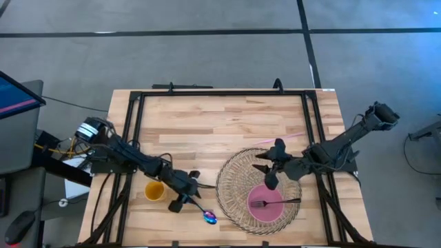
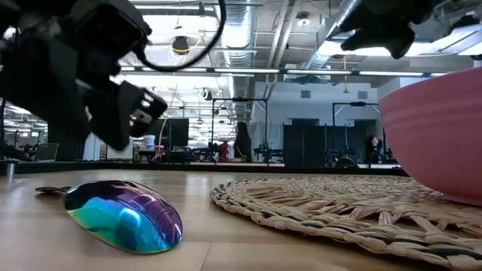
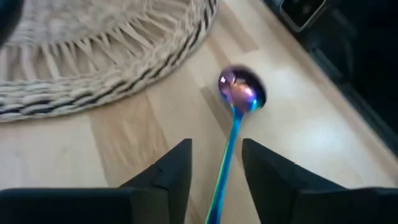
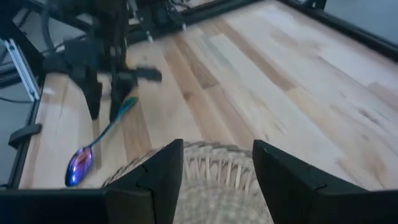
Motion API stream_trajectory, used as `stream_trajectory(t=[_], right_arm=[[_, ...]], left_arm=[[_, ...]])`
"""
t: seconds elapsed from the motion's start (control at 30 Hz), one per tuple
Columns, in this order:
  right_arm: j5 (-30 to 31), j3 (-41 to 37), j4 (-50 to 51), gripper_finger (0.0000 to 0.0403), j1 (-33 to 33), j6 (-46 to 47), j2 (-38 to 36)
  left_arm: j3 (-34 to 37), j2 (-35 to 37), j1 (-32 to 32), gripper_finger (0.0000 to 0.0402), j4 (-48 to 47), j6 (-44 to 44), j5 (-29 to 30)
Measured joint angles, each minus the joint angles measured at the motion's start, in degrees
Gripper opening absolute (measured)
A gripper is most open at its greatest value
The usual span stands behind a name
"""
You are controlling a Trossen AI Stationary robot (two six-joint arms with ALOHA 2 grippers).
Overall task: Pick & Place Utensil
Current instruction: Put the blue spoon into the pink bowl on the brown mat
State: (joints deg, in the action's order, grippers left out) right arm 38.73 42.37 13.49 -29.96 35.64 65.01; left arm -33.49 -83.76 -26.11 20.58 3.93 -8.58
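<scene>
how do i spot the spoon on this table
Find the round woven mat on the wooden table. Just off its edge, beside the yellow cup, lies the spoon, the left claw straddling its handle. Only it shines iridescent blue-purple.

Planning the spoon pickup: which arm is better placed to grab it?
Left. The left pincer is open astride the iridescent metal spoon's handle; the right pincer hovers over the round woven placemat.
</scene>
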Motion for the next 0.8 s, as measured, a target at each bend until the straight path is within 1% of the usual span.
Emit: stream_trajectory(t=[0.13, 0.23, 0.37, 0.5, 0.57, 0.63, 0.77, 0.8], right_arm=[[-1.5, 0.0, -1.1, 0.0186, 1.2, -1.6, 0.0], [-1.6, 0.0, -1.1, 0.0186, 1.6, -1.7, 0.0], [-1.7, 0.0, -1.1, 0.0186, 1.6, -1.7, 0.0], [-1.9, 0.0, -0.7, 0.0186, 1.5, -1.7, 0.0], [-2.8, 0.0, -0.7, 0.0186, 1.5, -1.7, 0.0], [-3.0, 0.0, -0.7, 0.0186, 1.5, -1.7, 0.0], [-3.0, 0.0, -0.7, 0.0186, 1.5, -1.8, 0.9], [-3.0, 0.0, -0.5, 0.0186, 1.5, -1.8, 1.2]], left_arm=[[-1.6, -3.7, -0.3, 0.0165, 0.1, -0.6, -1.0], [-2.5, -6.0, -0.3, 0.0170, 0.1, -0.6, -1.5], [-2.9, -8.5, -0.3, 0.0165, 0.5, -0.7, -1.5], [-3.0, -9.9, -0.3, 0.0151, 1.3, -0.7, -1.6], [-3.0, -10.0, -0.2, 0.0136, 1.2, -1.0, -1.1], [-3.0, -9.6, -0.3, 0.0110, 0.9, -2.2, 0.0], [-2.8, -8.4, -0.1, 0.0032, -0.3, -3.8, 1.3], [-2.8, -8.2, 0.1, 0.0020, -0.3, -3.7, 1.3]])
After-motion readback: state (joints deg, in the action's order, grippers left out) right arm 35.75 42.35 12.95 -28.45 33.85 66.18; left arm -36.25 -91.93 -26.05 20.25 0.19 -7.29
